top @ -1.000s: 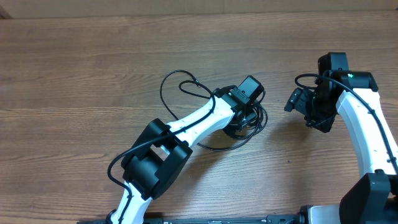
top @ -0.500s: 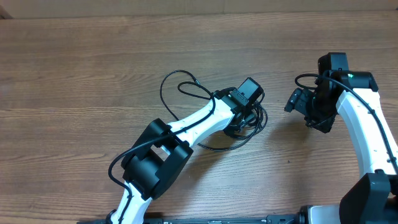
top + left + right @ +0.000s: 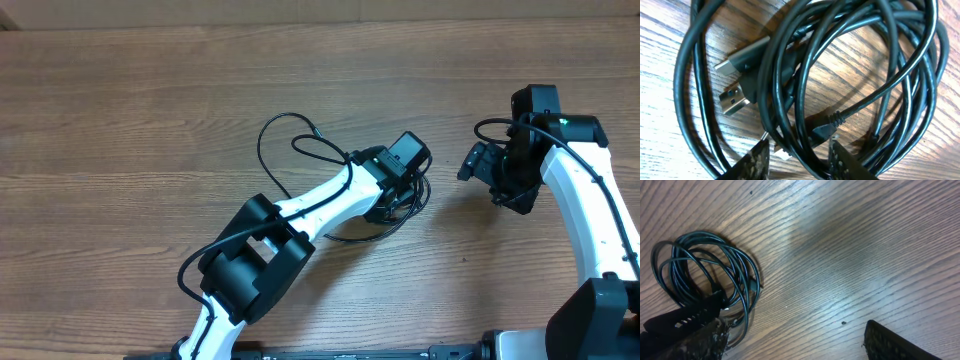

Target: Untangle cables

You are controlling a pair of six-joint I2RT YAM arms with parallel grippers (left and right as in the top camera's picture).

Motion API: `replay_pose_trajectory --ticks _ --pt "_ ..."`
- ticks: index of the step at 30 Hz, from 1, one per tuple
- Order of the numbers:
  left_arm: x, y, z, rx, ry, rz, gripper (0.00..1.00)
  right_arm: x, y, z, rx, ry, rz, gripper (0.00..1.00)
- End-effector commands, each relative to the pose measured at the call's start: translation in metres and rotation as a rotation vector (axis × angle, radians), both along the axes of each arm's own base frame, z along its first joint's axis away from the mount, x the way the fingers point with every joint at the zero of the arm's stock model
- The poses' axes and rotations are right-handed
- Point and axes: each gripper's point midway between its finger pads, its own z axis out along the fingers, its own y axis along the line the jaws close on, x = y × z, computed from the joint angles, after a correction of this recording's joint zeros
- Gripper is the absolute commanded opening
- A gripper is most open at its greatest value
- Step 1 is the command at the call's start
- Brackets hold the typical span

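The cables (image 3: 300, 145) are thin black cords coiled in a tangle at the table's middle, with one loop reaching up and left. My left gripper (image 3: 405, 190) is down over the coil's right part. In the left wrist view the cables (image 3: 840, 75) fill the frame, with two USB plugs (image 3: 737, 82) lying on the wood. My left gripper (image 3: 797, 160) has its fingers apart, and several strands pass between the tips. My right gripper (image 3: 478, 165) hovers to the right of the tangle, open and empty. In the right wrist view the coil (image 3: 705, 275) lies left of the open fingers (image 3: 795, 340).
The wooden table (image 3: 130, 120) runs wide on the left and at the back. The left arm's white links (image 3: 300, 210) lie across the lower middle. The right arm (image 3: 590, 210) stands along the right edge.
My left gripper has shifted slightly to the right and down over the coil. The right arm has not moved.
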Motion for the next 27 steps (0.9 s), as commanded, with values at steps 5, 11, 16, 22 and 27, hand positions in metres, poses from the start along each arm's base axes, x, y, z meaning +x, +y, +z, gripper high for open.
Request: replay_pose_trajectory --ticks 5,11,16,22,27 --pt "0.0 0.009 -0.009 0.048 -0.014 0.021 0.29 0.006 0.0 0.011 0.007 -0.036 0.008 0.85" --pt "0.001 0.013 -0.01 0.071 -0.019 0.021 0.26 0.005 0.0 0.011 0.007 -0.032 0.008 0.85" --pt "0.007 0.028 -0.011 0.155 -0.068 -0.036 0.04 0.003 0.0 0.011 0.007 -0.025 0.008 0.85" --pt "0.026 0.044 0.01 0.193 -0.123 -0.2 0.04 0.003 0.001 0.011 0.01 -0.026 0.012 0.89" --pt "0.043 0.038 0.068 0.154 -0.263 -0.441 0.04 0.01 0.022 0.015 0.12 -0.078 0.139 0.91"
